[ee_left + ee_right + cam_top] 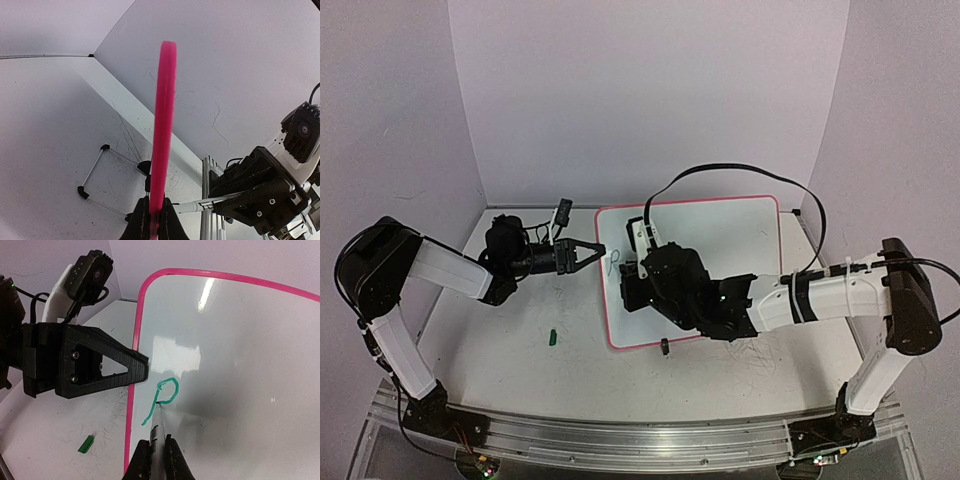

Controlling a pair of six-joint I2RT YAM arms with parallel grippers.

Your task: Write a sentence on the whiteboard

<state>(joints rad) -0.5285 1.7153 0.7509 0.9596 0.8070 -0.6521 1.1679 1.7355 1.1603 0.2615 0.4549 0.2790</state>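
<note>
The whiteboard (720, 235), glossy white with a pink frame, lies tilted on the table. My left gripper (594, 250) is shut on the frame of its left edge; in the left wrist view the pink frame (165, 125) runs up edge-on from between the closed fingers (154, 222). My right gripper (157, 456) is shut on a silver marker (157, 432). The marker's tip touches the board at a green letter "P" (167, 392) near the left edge. From above, the right gripper (632, 272) hangs over that corner and the letter (615, 262) shows beside it.
A green marker cap (551, 337) lies on the table left of the board, also in the right wrist view (86, 443). A black clip foot (664, 347) sits at the board's near edge. A black cable (740, 170) arcs over the board. White walls enclose the table.
</note>
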